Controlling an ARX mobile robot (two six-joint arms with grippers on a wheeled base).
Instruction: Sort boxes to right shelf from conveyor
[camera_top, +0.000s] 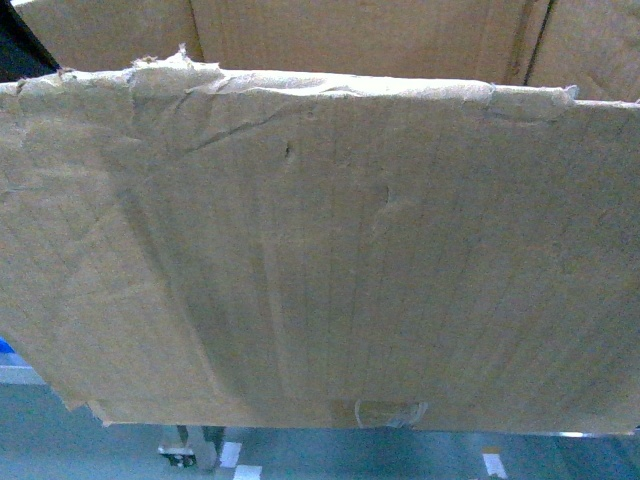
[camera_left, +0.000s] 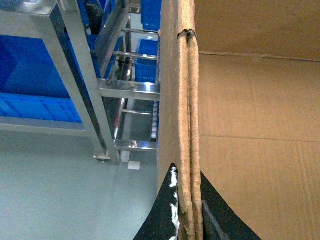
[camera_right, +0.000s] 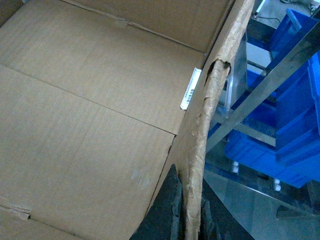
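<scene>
Head view is filled by the large brown corrugated cardboard box (camera_top: 330, 260), carried aloft between the arms: left claw (camera_left: 186, 220) and right claw (camera_right: 190, 215) each pinch an opposite wall, silver metal rack (camera_left: 95, 90) just beyond.

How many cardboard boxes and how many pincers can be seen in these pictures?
cardboard box: 1
pincers: 2, the left pincer and the right pincer, each shut on a wall of the box
Total: 3
</scene>
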